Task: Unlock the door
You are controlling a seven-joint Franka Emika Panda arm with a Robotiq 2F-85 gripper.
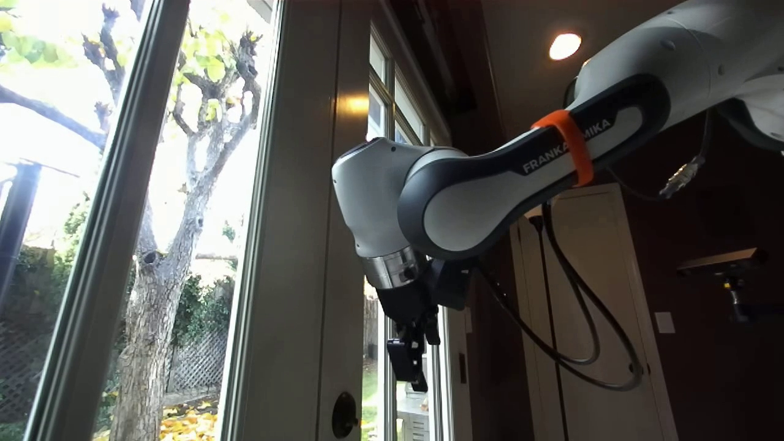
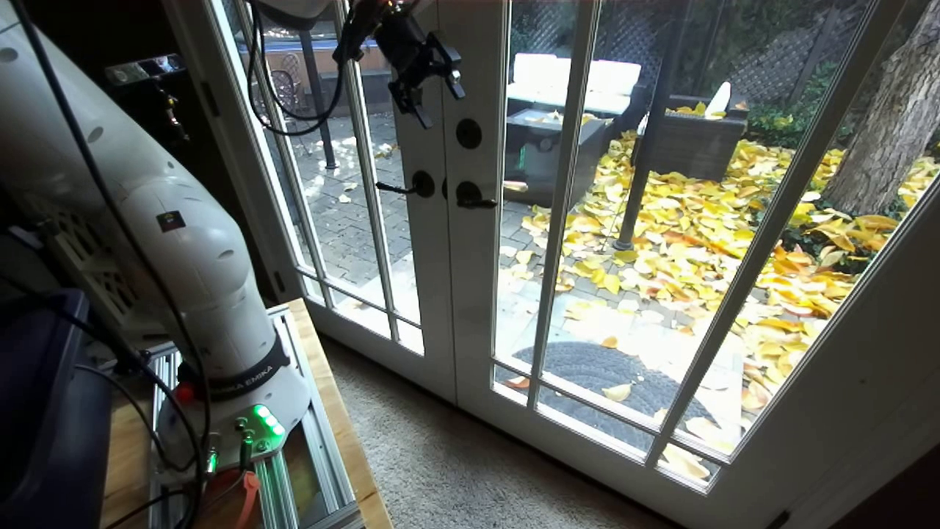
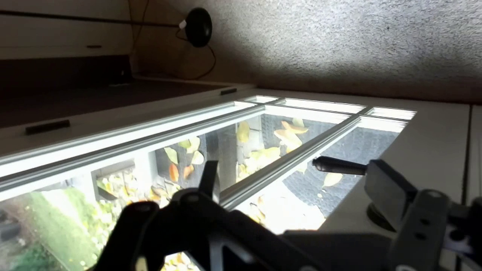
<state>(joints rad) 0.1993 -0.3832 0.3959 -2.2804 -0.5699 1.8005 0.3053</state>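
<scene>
The door (image 2: 474, 308) is a glass-paned leaf with a wide pale frame. Its frame also shows in an exterior view (image 1: 294, 245) and in the wrist view (image 3: 433, 150). A dark round lock knob (image 2: 468, 134) sits on the frame above a lever handle (image 2: 476, 198); the lock knob (image 1: 345, 415) also shows with a small thumb-turn. My gripper (image 2: 440, 103) is open and empty, higher than the lock knob and apart from it in both exterior views. In the wrist view, the gripper's fingers (image 3: 299, 180) are wide apart; one partly hides a dark round plate (image 3: 378, 217) near a lever (image 3: 339, 165).
A neighbouring door leaf with its own dark lever (image 2: 400, 188) adjoins this one. The arm's cable (image 1: 588, 367) hangs in a loop near the gripper. The robot stands on a wooden-edged table (image 2: 345, 441). A lamp base (image 3: 198, 27) stands on the carpet (image 3: 357, 41).
</scene>
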